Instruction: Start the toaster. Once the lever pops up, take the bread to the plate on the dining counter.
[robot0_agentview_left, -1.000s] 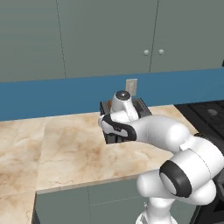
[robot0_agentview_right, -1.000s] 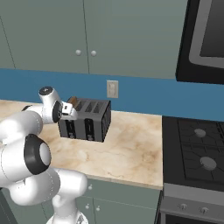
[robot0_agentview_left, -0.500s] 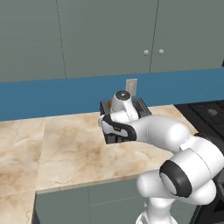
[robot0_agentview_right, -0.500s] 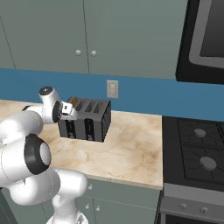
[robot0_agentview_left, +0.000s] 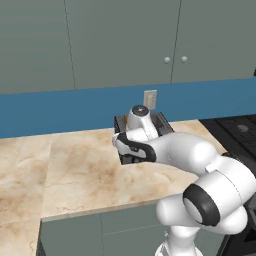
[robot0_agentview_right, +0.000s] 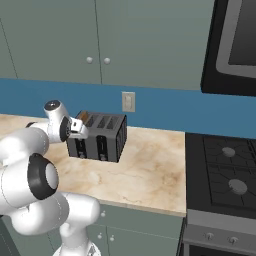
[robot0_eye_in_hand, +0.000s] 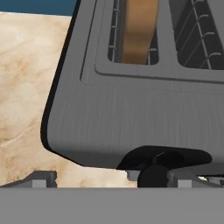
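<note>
The toaster (robot0_agentview_right: 97, 136) stands on the marble table (robot0_agentview_right: 145, 165) against the blue wall, left of the stove (robot0_agentview_right: 222, 175). The bread (robot0_eye_in_hand: 139, 30) sits down in its nearest left slot. The claw (robot0_agentview_right: 79, 128) hangs at the toaster's upper front-left corner, spread wide and holding nothing.

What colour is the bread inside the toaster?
Golden brown. The bread shows best in the hand view, in the toaster's slot.
</note>
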